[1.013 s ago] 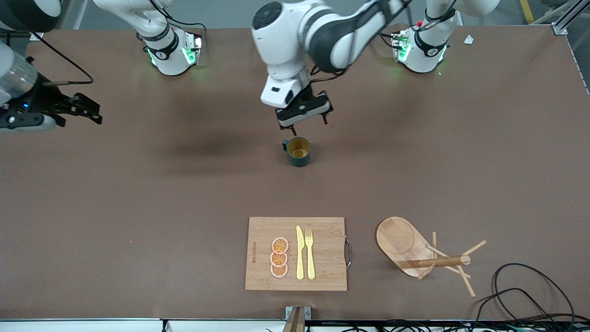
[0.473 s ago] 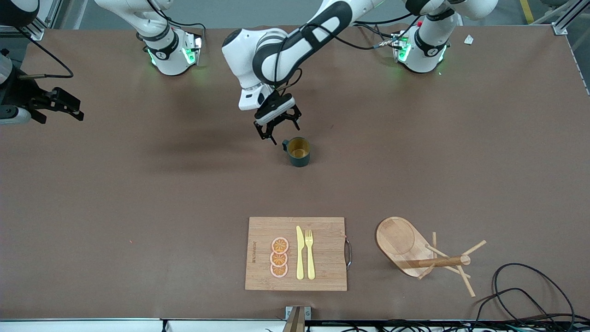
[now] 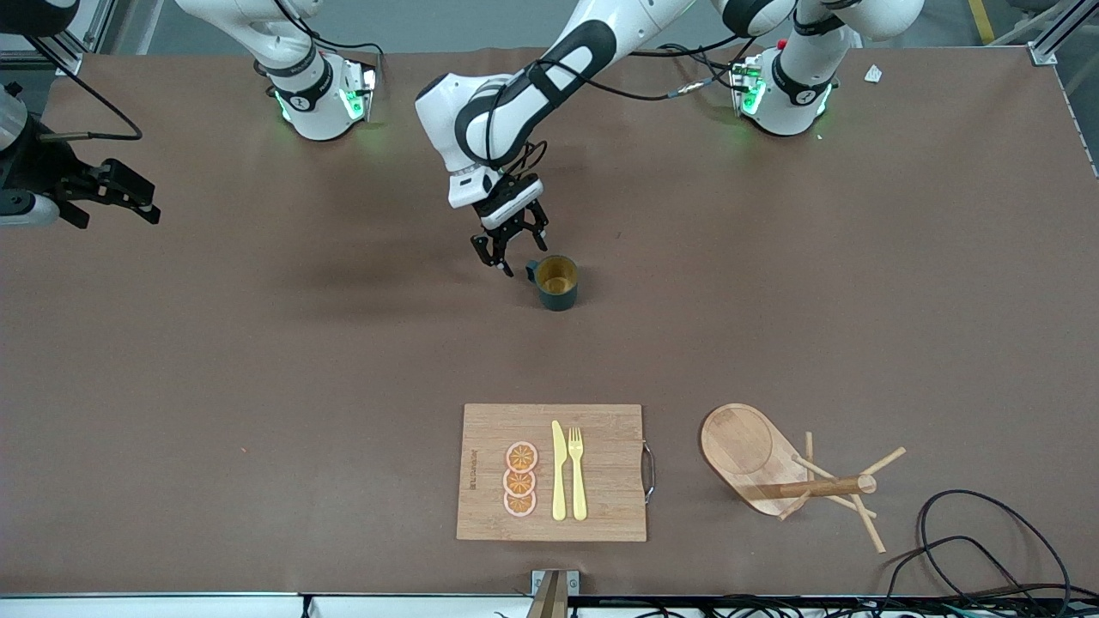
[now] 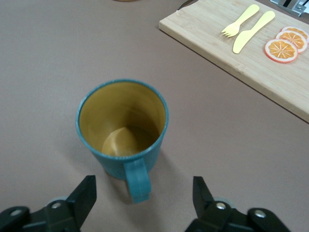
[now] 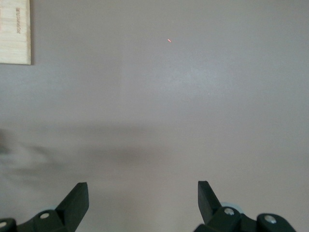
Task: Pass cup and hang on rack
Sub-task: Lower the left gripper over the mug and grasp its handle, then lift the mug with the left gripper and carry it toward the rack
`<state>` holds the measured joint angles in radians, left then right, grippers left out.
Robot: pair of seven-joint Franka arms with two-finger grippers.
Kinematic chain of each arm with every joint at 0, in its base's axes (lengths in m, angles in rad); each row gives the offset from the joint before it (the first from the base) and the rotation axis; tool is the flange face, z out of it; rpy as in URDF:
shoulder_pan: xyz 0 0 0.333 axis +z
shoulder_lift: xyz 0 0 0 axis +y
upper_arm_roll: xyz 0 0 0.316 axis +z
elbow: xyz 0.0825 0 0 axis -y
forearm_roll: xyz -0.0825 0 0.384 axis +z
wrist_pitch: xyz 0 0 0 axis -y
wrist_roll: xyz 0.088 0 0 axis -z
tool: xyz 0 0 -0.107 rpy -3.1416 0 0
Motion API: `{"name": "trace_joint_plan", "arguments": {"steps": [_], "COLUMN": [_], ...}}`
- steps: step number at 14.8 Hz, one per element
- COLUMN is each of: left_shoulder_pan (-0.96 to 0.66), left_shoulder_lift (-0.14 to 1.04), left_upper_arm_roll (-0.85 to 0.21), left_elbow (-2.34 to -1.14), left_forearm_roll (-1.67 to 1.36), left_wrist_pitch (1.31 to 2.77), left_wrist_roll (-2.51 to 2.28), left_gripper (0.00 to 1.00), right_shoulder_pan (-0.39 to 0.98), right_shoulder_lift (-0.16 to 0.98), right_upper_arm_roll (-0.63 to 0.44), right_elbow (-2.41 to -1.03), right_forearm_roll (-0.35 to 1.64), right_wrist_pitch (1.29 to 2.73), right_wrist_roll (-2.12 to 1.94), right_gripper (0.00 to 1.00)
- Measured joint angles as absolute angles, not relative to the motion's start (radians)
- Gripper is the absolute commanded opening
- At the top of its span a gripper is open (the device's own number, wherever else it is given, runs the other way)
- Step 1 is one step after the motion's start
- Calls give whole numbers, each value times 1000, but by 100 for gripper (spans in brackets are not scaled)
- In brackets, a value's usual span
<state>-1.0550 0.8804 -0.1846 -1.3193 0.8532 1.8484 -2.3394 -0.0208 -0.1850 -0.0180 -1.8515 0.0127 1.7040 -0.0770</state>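
- Front view: I've got the cup upright on the brown table, mid-table, handle pointing toward the right arm's end.
- Left gripper is low just beside the cup, on the handle side, fingers spread, nothing between them. No contact that I can see.
- Right gripper waits over the table edge at the right arm's end, well apart from the cup, fingers apart and empty.
- Rack lies tipped on its side, nearer the front camera than the cup and toward the left arm's end; oval base up on edge, post and pegs flat toward the table.
- Bamboo cutting board sits beside the rack, nearer the camera than the cup. On it: three orange slices, yellow knife, yellow fork.
- Black cable loops near the rack at the table's near edge.
- Left wrist view: cup centred ahead of the open fingers, ochre inside visible, handle facing the gripper, lined up with the gap. Board with cutlery further off.
- Right wrist view: open fingertips over bare table, a board corner at the frame edge.
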Motion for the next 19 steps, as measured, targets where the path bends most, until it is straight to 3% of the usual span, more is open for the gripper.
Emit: {"name": "trace_joint_plan", "arguments": {"steps": [6,10,13,19], "left_shoulder_pan": [-1059,-1059,-1060,-1042], "left_shoulder_lift": [908,921,921,891], "left_upper_arm_roll": [-152,-150,-151,-151], "left_elbow": [-1307,-1307,-1300,-1264], "left_forearm_roll": [854,854,854,839], "left_wrist_pitch": [1849,1849,1849,1848], "left_wrist_roll": [-2347,-2347,-2344,-2235], "left_gripper": [59,30,0,0], "right_shoulder_pan": [-18,-18,-15,-3], "right_shoulder_lift": [-178,-109,-68,-59], "right_upper_arm_roll": [-17,-21,-20,-19], "right_elbow": [-1768,-1651,-1590,-1577], "right_forearm_roll": [13,12,11,7], "right_wrist_pitch": [1640,1617,1600,1598], "right_wrist_roll": [-61,-60,-57,-2], "right_gripper": [100,100,100,100]}}
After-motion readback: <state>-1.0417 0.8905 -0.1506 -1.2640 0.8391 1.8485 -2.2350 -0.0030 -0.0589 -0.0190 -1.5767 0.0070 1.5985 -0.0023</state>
